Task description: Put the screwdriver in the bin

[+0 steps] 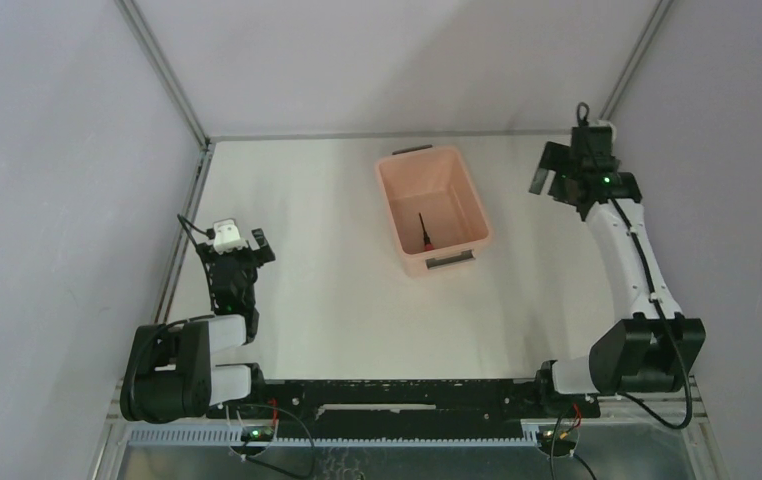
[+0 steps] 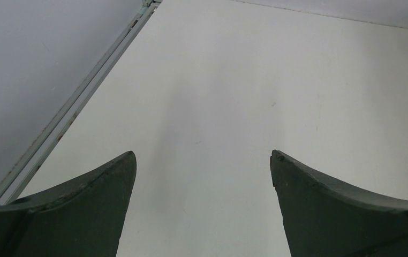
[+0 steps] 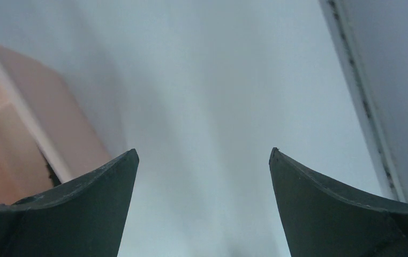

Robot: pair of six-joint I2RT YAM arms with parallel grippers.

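Observation:
The salmon-pink bin [image 1: 462,181] stands at the back middle of the table, a dark handle at each end. The small screwdriver [image 1: 423,233], black shaft and red handle, lies inside on the bin's floor. My right gripper [image 1: 549,182] is open and empty, raised to the right of the bin; the right wrist view shows its gap [image 3: 203,158] over bare table with the bin's wall [image 3: 57,118] at the left. My left gripper [image 1: 247,252] is open and empty at the left of the table; its gap [image 2: 202,158] shows only bare table.
Grey walls enclose the table on the left, back and right. A metal rail [image 2: 68,115] runs along the left edge and another [image 3: 360,101] along the right. The arm bases and a black cable track [image 1: 397,395] sit at the near edge.

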